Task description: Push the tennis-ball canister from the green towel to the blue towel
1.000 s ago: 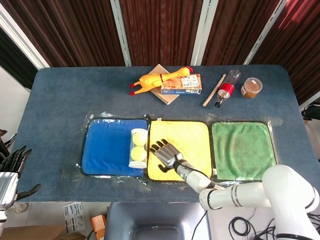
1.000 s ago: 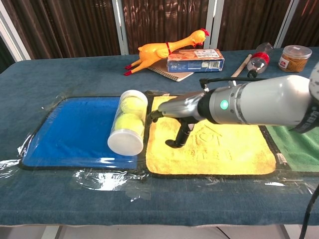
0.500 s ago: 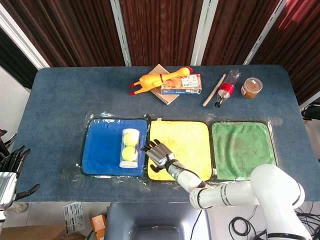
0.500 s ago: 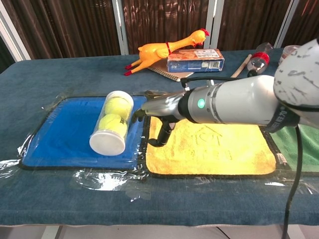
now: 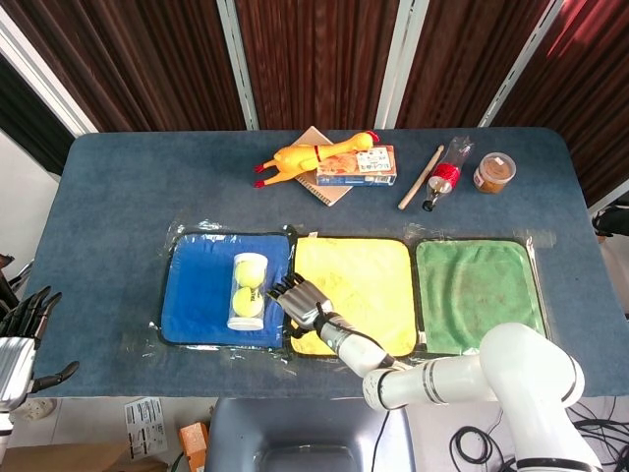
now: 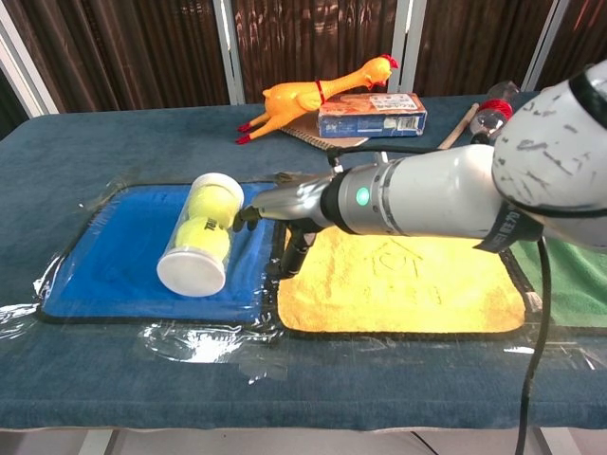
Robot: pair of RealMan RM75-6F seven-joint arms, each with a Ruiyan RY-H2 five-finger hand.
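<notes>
The clear tennis-ball canister [image 5: 246, 291] [image 6: 197, 234] lies on its side on the blue towel [image 5: 203, 295] [image 6: 123, 251], white caps at both ends, yellow balls inside. My right hand [image 5: 297, 301] [image 6: 282, 211] reaches over the seam between the blue and yellow towel [image 5: 366, 285], fingers stretched flat, fingertips touching or just short of the canister's right side. It holds nothing. The green towel [image 5: 478, 293] lies bare at the right. My left hand [image 5: 22, 339] hangs off the table's left edge, fingers spread and holding nothing.
At the back of the table lie a rubber chicken [image 5: 310, 157], a box on a notebook [image 5: 356, 167], a wooden stick [image 5: 421, 178], a bottle [image 5: 447, 174] and a jar [image 5: 493, 172]. Plastic film [image 6: 204, 343] edges the towels.
My right hand has swept left across the yellow towel. The canister has rolled left from the blue towel's right edge toward its middle.
</notes>
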